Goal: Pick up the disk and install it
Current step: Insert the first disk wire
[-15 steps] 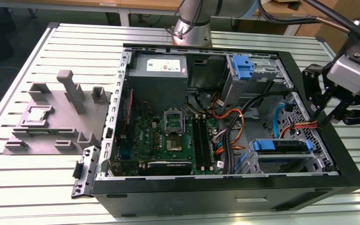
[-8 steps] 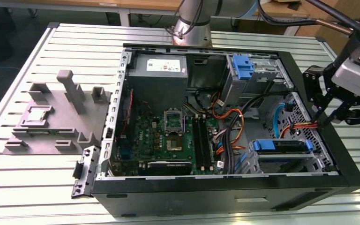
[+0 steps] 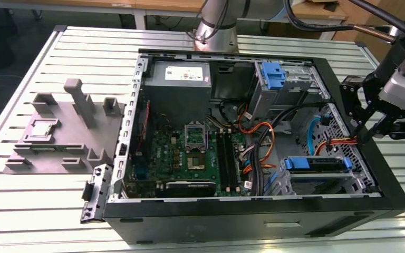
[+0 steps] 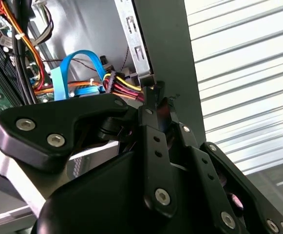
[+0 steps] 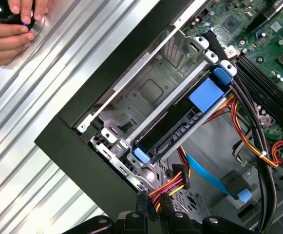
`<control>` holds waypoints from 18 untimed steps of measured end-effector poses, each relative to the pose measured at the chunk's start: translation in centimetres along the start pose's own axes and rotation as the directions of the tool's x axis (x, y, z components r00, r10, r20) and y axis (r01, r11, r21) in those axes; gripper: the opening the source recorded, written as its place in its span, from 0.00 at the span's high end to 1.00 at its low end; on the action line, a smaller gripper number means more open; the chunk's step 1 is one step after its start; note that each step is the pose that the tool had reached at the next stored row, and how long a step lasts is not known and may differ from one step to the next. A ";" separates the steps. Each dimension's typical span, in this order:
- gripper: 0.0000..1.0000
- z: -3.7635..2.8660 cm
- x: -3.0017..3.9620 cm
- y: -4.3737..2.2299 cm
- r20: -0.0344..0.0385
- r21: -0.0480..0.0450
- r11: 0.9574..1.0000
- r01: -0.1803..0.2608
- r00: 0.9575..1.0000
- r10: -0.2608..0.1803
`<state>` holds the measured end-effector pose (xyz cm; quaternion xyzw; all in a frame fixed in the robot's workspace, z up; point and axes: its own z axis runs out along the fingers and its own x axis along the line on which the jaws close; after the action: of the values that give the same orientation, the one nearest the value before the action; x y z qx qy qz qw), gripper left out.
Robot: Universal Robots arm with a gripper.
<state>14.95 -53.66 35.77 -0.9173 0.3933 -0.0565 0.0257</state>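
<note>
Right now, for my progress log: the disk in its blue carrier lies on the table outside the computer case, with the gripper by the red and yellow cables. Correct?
No: the first wrist view shows the disk inside the computer case, in its metal bay. The gripper is by those cables.
</note>
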 end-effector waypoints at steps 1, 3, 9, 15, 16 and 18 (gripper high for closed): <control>0.75 0.03 0.00 -0.01 -0.001 0.000 1.000 0.007 1.000 -0.007; 0.75 0.08 0.05 -0.05 -0.005 -0.002 1.000 0.014 1.000 -0.014; 0.75 0.09 0.10 -0.08 -0.005 -0.002 1.000 0.026 1.000 -0.026; 0.75 0.09 0.25 0.07 -0.004 0.005 0.998 0.069 0.998 -0.069; 0.75 0.09 0.29 0.11 -0.004 0.006 0.997 0.072 0.997 -0.072; 0.75 0.09 0.38 0.20 -0.004 0.009 0.997 0.077 0.997 -0.077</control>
<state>15.07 -54.07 35.70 -0.9315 0.3575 -0.0612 0.0270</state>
